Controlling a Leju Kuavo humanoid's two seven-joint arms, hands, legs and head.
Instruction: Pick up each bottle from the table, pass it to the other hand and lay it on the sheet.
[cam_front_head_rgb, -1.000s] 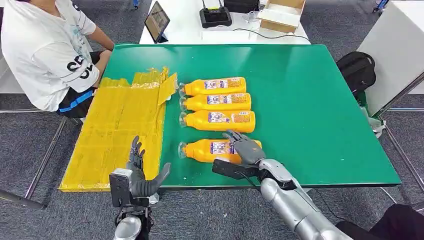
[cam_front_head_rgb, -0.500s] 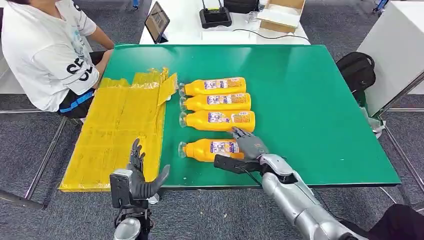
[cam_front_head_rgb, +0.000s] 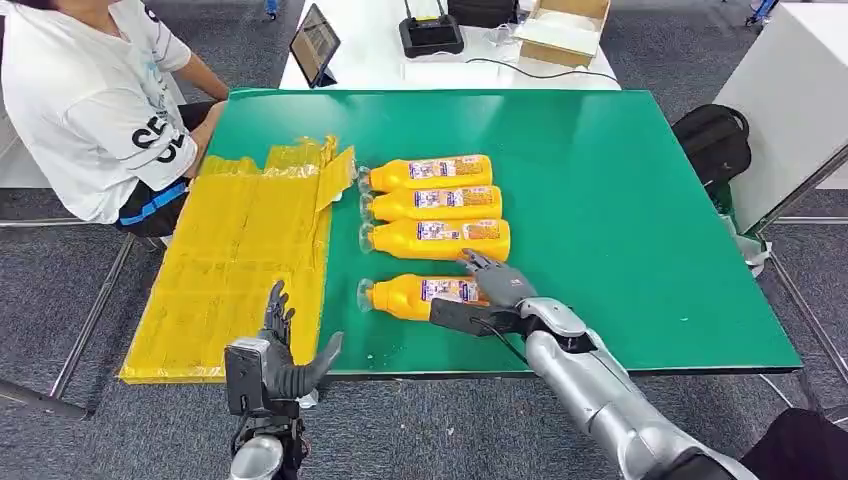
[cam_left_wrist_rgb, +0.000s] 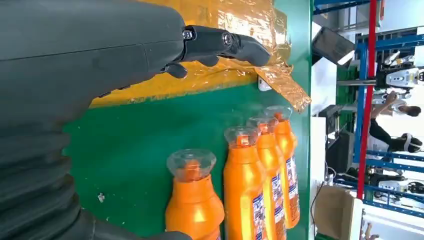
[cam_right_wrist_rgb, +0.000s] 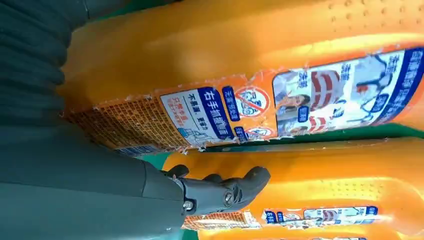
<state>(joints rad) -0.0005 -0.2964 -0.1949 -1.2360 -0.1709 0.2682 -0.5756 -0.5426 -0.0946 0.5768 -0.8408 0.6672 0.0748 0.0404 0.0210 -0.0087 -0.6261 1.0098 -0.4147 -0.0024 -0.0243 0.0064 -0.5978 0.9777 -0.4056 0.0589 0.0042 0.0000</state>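
Four orange bottles (cam_front_head_rgb: 432, 204) lying lower centre on the green table (cam_front_head_rgb: 620, 230), nearest bottle (cam_front_head_rgb: 420, 296) apart from the rest. Right hand (cam_front_head_rgb: 495, 292) resting over that bottle's base, fingers spread, not yet closing; left hand (cam_front_head_rgb: 283, 352) hovering spread-fingered at lower left beside the yellow sheet (cam_front_head_rgb: 235, 260). Seated person (cam_front_head_rgb: 90, 100) occupying upper left.

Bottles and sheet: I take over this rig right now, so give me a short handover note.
Right hand lies over the nearest bottle's base end; grip not closed that I can see.
Left hand open, raised at the table's near edge beside the yellow sheet.
Three more bottles lie in a row on the table.
Done: nothing on the sheet.
Left: all four bottles.
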